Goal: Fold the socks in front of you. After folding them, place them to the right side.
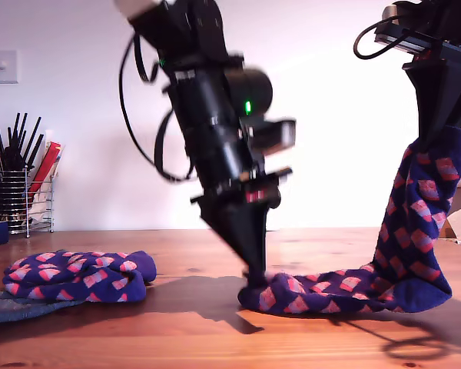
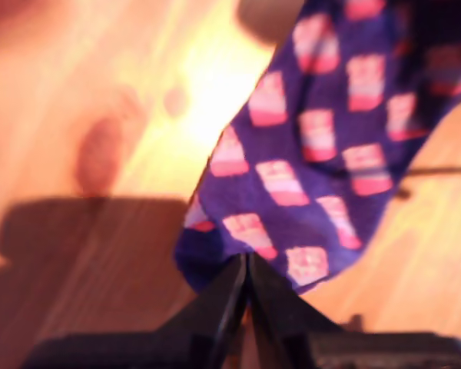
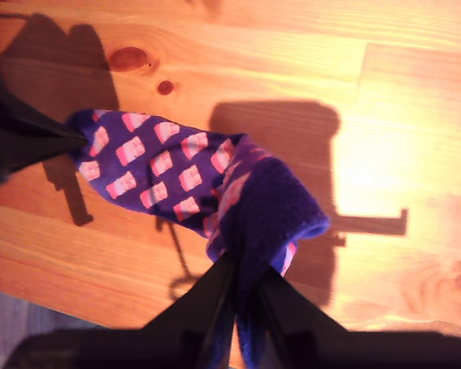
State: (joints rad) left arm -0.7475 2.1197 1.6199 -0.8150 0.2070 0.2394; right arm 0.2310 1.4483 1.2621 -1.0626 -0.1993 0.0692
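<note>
Exterior view alone shows a folded sock [image 1: 77, 277]; my first claw [image 2: 248, 265] and second claw [image 3: 242, 265] each pinch the soft checked sock [image 1: 415, 231].

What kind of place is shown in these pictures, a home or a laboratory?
Probably a home, perhaps a kitchen or dining corner: a wooden table, a wire holder with chopsticks at the exterior view's left, and a wall switch on a plain white wall.

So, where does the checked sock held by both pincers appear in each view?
Exterior view: the held sock runs from table centre up to the exterior view's right.
First wrist view: it stretches away from my first pincer.
Second wrist view: it hangs from my second pincer.
Shared landmark: the wooden table under it.
</note>
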